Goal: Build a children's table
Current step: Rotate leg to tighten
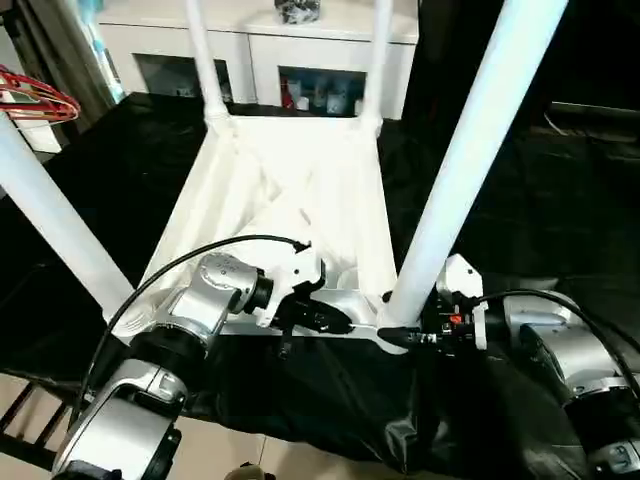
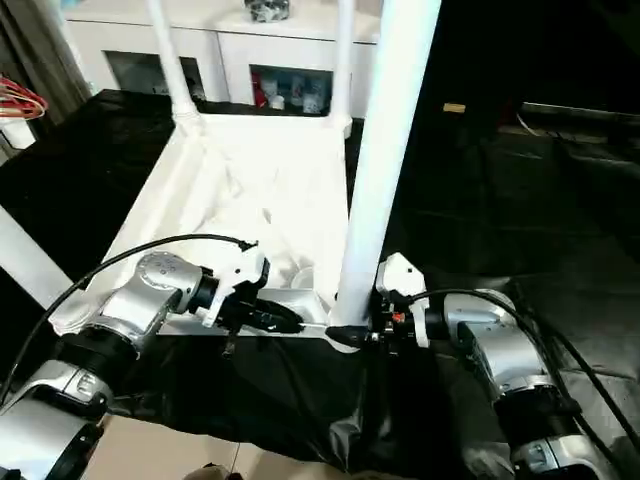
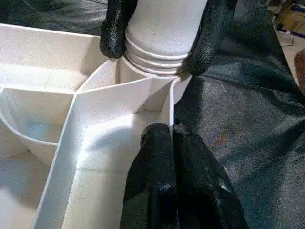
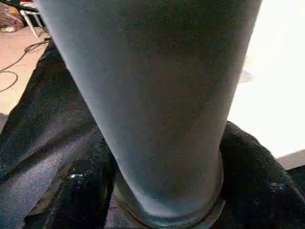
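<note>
overhead, black cloth point(image 1: 560, 200) under table point(image 1: 300, 190), white cabinet point(image 1: 260, 40) behind

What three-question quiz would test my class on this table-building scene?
1. True or false: the tabletop lies underside up on the black cloth.
2. How many white legs rise from the tabletop's corners? A) two B) three C) four
3. In a few words: what does the right claw grip?

Key:
1. True: its ribbed, X-braced underside faces up.
2. C.
3. The base of the near right leg, just above its corner socket.
</note>
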Robot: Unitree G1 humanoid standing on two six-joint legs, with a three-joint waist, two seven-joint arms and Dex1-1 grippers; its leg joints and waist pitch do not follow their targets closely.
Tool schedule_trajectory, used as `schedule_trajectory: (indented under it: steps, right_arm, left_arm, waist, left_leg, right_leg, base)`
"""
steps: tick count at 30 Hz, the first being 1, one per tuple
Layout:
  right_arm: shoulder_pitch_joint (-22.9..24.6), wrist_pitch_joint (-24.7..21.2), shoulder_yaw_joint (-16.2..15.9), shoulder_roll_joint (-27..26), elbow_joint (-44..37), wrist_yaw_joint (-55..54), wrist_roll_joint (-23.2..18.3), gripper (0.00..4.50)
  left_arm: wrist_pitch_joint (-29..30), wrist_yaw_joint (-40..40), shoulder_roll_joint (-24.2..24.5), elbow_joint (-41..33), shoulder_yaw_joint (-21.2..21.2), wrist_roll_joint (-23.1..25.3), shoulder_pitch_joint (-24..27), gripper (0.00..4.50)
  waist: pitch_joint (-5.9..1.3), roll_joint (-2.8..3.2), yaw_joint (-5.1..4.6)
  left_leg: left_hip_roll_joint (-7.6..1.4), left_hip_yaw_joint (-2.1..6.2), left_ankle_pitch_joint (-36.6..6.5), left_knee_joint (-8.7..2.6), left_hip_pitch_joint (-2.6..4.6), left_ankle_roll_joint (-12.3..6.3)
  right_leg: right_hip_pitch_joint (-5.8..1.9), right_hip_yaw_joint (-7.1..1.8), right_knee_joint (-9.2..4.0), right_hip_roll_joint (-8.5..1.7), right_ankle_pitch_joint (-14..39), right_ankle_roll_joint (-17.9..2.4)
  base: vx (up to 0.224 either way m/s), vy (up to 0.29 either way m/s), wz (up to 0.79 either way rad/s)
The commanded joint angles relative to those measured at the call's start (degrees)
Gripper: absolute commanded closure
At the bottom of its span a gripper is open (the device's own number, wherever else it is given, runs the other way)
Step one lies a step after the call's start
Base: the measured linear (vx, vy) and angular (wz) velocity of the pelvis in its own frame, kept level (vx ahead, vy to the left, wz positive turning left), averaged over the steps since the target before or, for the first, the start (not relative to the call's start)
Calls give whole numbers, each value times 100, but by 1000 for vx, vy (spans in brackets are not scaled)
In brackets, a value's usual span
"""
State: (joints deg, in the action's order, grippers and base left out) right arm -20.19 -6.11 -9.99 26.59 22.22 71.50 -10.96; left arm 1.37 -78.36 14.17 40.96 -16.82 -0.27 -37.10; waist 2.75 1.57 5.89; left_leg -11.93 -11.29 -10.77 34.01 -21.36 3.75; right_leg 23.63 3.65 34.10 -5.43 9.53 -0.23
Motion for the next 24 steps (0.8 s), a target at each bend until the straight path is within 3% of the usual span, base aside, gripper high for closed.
schedule_trajectory:
  steps: [1,4,5,9,10,14,19,22,24]
  right_arm:
    - [145,-46,-297,-192,11,-43,72,183]
    - [8,35,-72,-585,417,-933,233,184]
    - [-71,107,-11,-705,597,-1306,343,184]
    - [-446,106,237,-1187,1299,-2716,600,185]
    - [-458,99,245,-1203,1316,-2750,600,185]
    - [-837,-108,457,-1782,1766,-3907,653,185]
    - [-965,277,385,-2091,1999,-4185,824,185]
    - [-991,467,383,-2120,2088,-4085,798,113]
    - [-977,520,390,-2013,2073,-4003,820,109]
  left_arm:
    - [-114,431,-216,-212,118,-107,-155,450]
    - [-75,987,-435,-96,190,2,-221,450]
    - [-72,1140,-506,-66,199,33,-238,450]
    - [117,1880,-851,93,270,136,-361,450]
    - [121,1908,-861,98,270,143,-365,450]
    - [339,2865,-1220,241,312,318,-523,450]
    - [306,2972,-1369,246,278,383,-521,450]
    - [241,2829,-1336,229,224,385,-479,450]
    - [178,2715,-1247,188,205,372,-438,450]
  waist:
    - [-394,-81,-22]
    - [-364,-85,-43]
    - [-331,-106,-97]
    - [-315,-112,-245]
    - [-319,-115,-299]
    - [-338,-110,-382]
    - [-356,-106,-383]
    - [-362,-101,-377]
    - [-360,-96,-374]
  left_leg:
    - [-148,38,-932,-369,68,-506]
    - [-141,37,-1131,-389,80,-396]
    - [-118,59,-1455,-427,102,-226]
    - [-89,94,-1623,-453,79,-68]
    - [-74,100,-1707,-445,105,-37]
    - [-75,101,-1563,-439,81,-112]
    - [-80,87,-1390,-427,55,-217]
    - [-80,73,-1340,-418,55,-278]
    - [-80,71,-1314,-418,57,-307]
  right_leg:
    - [-312,-190,-323,-262,906,-1476]
    - [-292,-193,-374,-270,1286,-1393]
    - [-295,-179,-457,-286,1969,-1203]
    - [-282,-165,-505,-276,2518,-943]
    - [-271,-152,-538,-272,2693,-894]
    - [-277,-160,-526,-257,2405,-951]
    - [-288,-171,-482,-256,1930,-1106]
    - [-296,-174,-468,-256,1741,-1185]
    - [-299,-176,-459,-250,1657,-1217]
  base:
    - [0,0,0]
    - [0,0,0]
    - [0,0,0]
    - [0,0,0]
    - [0,0,0]
    - [0,0,0]
    - [0,0,0]
    - [0,0,0]
    - [0,0,0]
